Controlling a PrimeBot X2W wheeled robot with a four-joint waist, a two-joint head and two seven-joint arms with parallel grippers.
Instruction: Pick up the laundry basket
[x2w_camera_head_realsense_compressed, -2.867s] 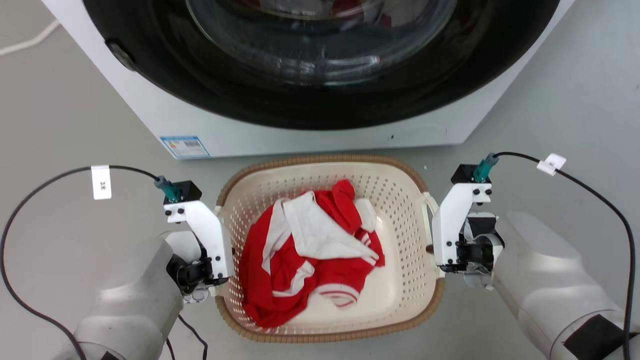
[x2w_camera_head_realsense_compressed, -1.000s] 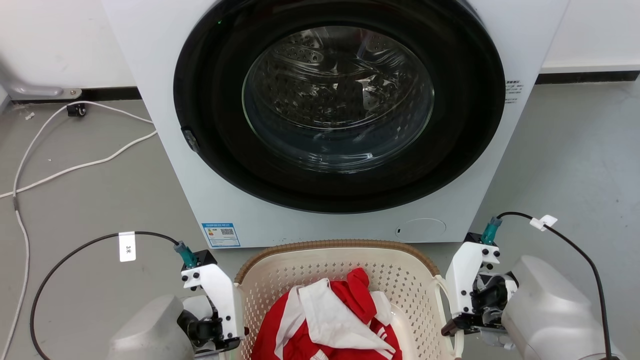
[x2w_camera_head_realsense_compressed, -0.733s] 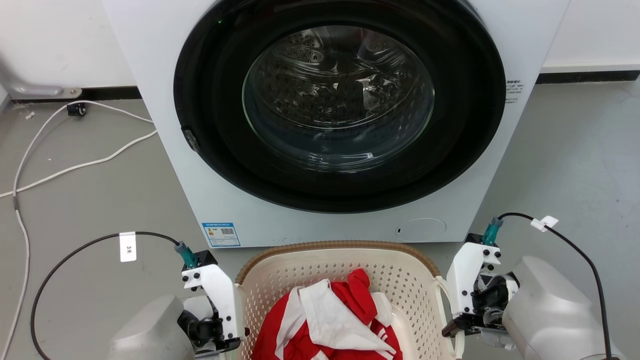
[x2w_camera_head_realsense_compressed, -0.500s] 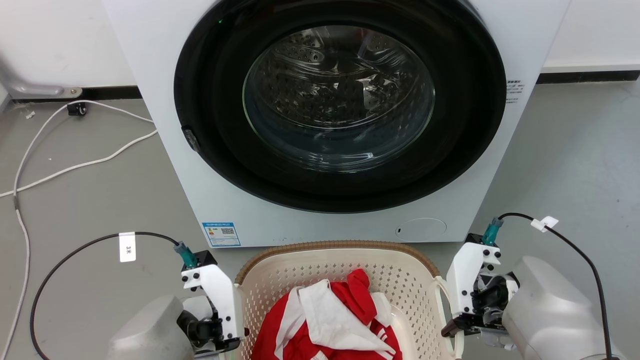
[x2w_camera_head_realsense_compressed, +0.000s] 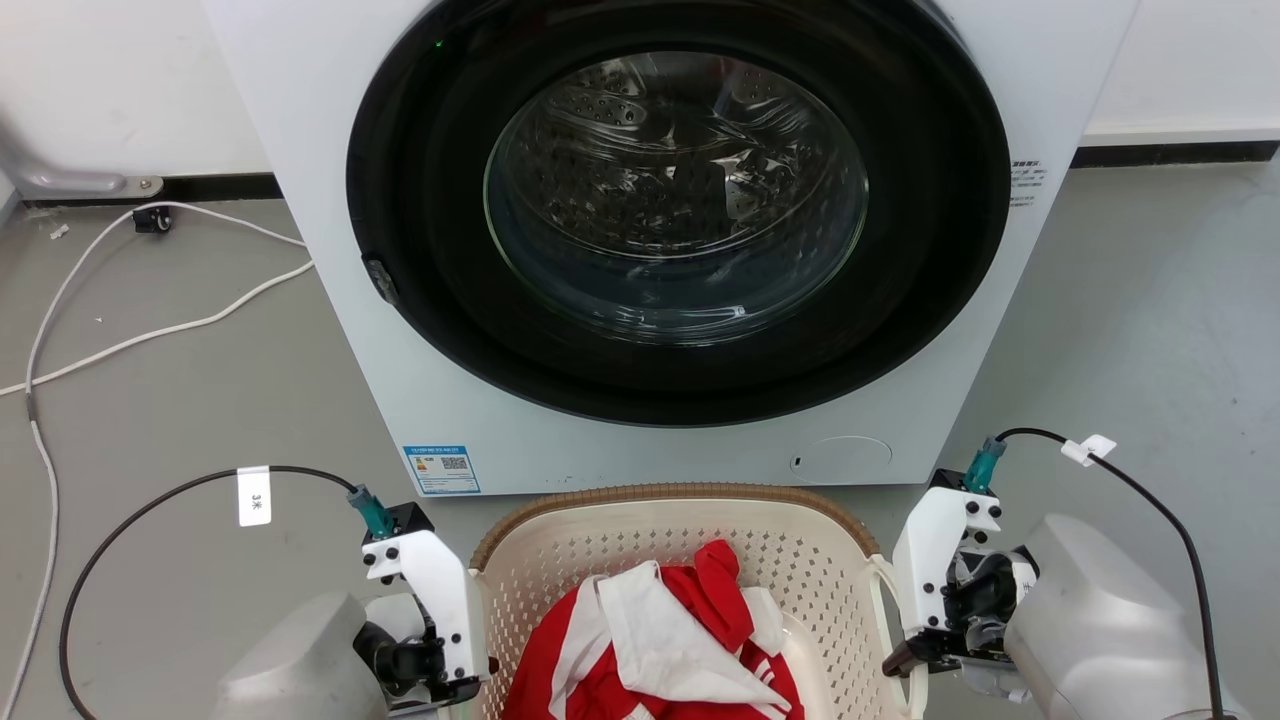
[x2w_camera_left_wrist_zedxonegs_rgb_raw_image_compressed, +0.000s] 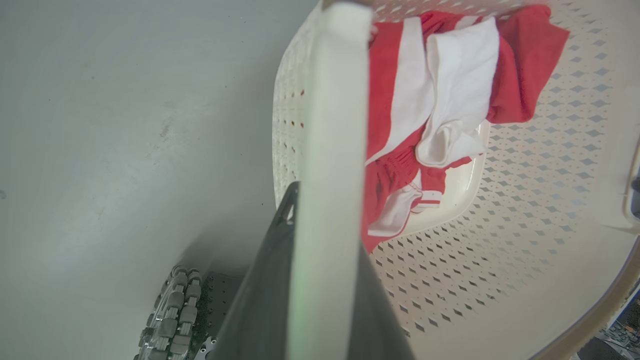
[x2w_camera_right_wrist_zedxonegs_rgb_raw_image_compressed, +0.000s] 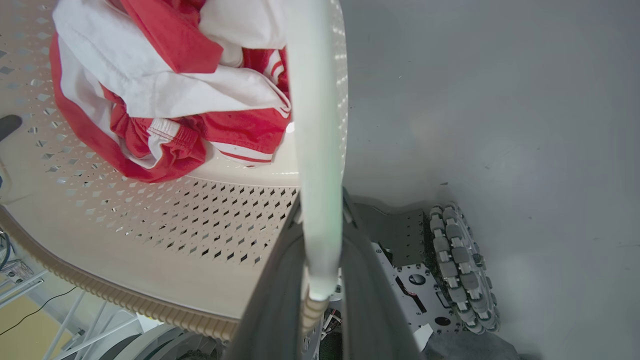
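The laundry basket (x2w_camera_head_realsense_compressed: 662, 491) is at the bottom centre of the head view, directly in front of the lower panel of the washing machine (x2w_camera_head_realsense_compressed: 330, 330), whose round door (x2w_camera_head_realsense_compressed: 676, 190) is closed. A crumpled red and white garment (x2w_camera_head_realsense_compressed: 650, 640) lies inside it, more toward the robot's left side. In both wrist views the perforated wall hangs above the grey floor (x2w_camera_head_realsense_compressed: 150, 420), and a roller wheel of the robot's base (x2w_camera_right_wrist_zedxonegs_rgb_raw_image_compressed: 457, 260) appears below the basket's level, so I judge that the basket is off the ground and carried, not standing.

It is held from both sides at once, and this seems to be for balance. With one arm on each short side the rim stays about level, and the garment does not slide out.

The left gripper (x2w_camera_left_wrist_zedxonegs_rgb_raw_image_compressed: 320, 260) is closed on the left handle (x2w_camera_left_wrist_zedxonegs_rgb_raw_image_compressed: 330, 125). The white bar runs up between its two dark fingers and touches them on both sides. The right gripper (x2w_camera_right_wrist_zedxonegs_rgb_raw_image_compressed: 320, 240) is clamped in the same way on the right handle (x2w_camera_right_wrist_zedxonegs_rgb_raw_image_compressed: 315, 125), with the bar pressed between the fingers and no gap visible. Both grips are thin, on a narrow plastic bar, so a tilt or a quick movement could let a handle slip.

A white cable (x2w_camera_head_realsense_compressed: 150, 330) lies on the floor, well apart to the robot's left.
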